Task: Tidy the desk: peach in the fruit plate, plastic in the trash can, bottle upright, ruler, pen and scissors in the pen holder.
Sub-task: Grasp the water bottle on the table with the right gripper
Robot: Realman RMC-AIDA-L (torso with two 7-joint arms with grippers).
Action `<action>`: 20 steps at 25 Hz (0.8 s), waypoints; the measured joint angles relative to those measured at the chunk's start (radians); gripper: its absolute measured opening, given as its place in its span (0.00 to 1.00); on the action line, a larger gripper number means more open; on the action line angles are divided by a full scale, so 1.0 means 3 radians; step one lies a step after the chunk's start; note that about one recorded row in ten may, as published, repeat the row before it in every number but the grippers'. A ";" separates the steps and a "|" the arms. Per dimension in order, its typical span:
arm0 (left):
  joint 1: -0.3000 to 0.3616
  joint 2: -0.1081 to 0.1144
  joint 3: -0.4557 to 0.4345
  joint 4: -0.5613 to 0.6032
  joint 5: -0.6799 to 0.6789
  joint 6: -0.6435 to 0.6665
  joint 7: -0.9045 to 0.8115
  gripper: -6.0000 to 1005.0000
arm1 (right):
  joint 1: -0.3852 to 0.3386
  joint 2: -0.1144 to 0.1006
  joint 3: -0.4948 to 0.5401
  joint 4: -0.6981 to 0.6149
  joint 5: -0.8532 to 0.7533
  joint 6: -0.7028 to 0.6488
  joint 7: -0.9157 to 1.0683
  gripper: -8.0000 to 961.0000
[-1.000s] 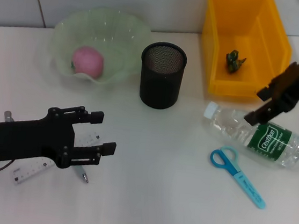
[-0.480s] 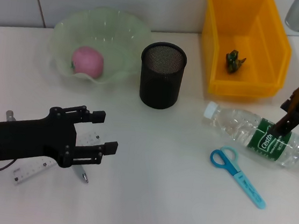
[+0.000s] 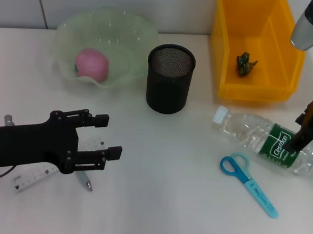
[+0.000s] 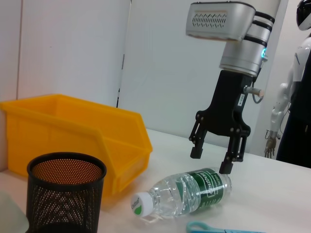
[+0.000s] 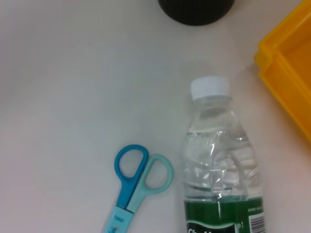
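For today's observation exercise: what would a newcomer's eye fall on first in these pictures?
Probably the bright yellow bin at the far right, with the bottle lying on its side before it and the open right gripper just above its green label. Next, the black left gripper, open, over the ruler at the near left.

Head looks down; both wrist cameras share the bottle (image 3: 264, 140).

We count one peach (image 3: 91, 64), one green plate (image 3: 132, 41), one mesh pen holder (image 3: 169, 79), one yellow bin (image 3: 225, 57) — with one scrap of plastic (image 3: 244, 63) — one bottle (image 3: 265, 140), one pair of scissors (image 3: 248, 183), one ruler (image 3: 36, 175), one pen (image 3: 85, 182) and two grippers — left (image 3: 112, 137), right (image 3: 300, 136)
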 joint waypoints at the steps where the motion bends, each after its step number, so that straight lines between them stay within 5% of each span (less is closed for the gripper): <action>1: 0.0000 0.0000 0.0000 0.0000 0.0000 0.0000 0.0000 0.74 | -0.0011 0.0003 -0.0013 0.0009 -0.0001 0.0023 0.0001 0.80; 13: 0.0004 -0.0001 0.0000 0.0000 0.0001 0.0003 0.0000 0.74 | -0.0107 0.0035 -0.0140 0.0017 -0.0004 0.0183 0.0008 0.80; 20: 0.0003 -0.0001 0.0000 0.0000 0.0002 0.0002 0.0000 0.74 | -0.0275 0.0073 -0.0089 -0.0438 0.0395 0.0177 -0.0068 0.80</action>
